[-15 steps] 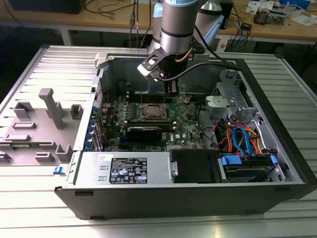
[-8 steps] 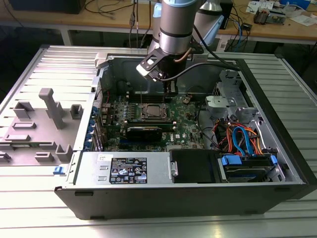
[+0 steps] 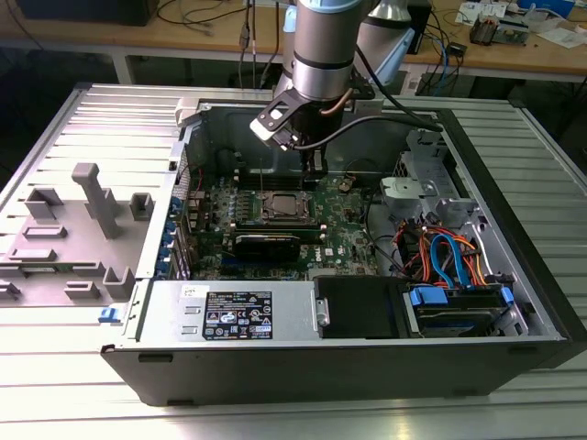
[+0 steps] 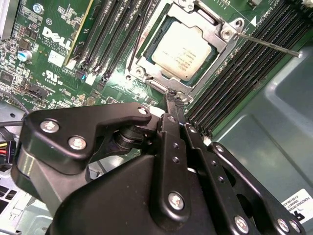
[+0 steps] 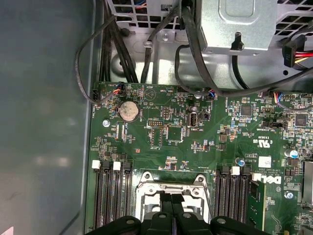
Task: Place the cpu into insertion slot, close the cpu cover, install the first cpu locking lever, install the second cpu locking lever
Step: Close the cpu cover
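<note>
The cpu (image 4: pixel 183 49) lies flat in the insertion slot (image 3: pixel 280 209) of the green motherboard, silver top up. The cpu cover (image 4: pixel 208 22) lies down around it as a silver frame. A thin metal locking lever (image 4: pixel 266 44) sticks out from one corner of the socket over the memory slots. My gripper (image 4: pixel 172 98) is shut with nothing between its fingers. Its tip hangs just over the socket's edge, near the cover's rim. In the first wrist view the gripper (image 5: pixel 171 203) sits right above the slot (image 5: pixel 171 183). In the exterior view the gripper (image 3: pixel 312 165) is low inside the case.
Black memory slots (image 4: pixel 244 63) flank the socket on both sides. A power supply box (image 3: pixel 238 312) and a drive cage with blue and orange cables (image 3: pixel 449 257) line the case's near side. A grey fixture (image 3: pixel 92 202) stands on the table at the exterior view's left.
</note>
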Robot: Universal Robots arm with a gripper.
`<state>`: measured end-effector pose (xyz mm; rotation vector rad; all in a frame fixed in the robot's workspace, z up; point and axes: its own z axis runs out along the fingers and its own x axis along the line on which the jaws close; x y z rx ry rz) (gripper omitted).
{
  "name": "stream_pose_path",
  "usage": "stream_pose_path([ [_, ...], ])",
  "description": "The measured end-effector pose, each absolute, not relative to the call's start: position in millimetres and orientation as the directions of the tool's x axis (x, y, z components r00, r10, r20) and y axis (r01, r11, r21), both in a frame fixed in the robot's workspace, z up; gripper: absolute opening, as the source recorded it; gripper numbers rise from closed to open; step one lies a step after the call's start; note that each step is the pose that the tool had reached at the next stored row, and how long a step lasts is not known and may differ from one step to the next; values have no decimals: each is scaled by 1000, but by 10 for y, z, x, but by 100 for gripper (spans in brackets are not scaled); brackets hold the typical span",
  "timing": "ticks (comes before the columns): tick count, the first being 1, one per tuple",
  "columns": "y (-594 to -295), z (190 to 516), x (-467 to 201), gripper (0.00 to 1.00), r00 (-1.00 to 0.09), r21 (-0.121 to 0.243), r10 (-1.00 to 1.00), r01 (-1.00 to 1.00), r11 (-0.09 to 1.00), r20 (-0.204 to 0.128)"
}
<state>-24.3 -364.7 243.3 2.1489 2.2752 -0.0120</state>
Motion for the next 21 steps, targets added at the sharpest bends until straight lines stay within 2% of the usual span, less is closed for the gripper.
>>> stream_pose_path([
  [21,-3647,2431,-281,11,-57,3,998,998,57,-14],
])
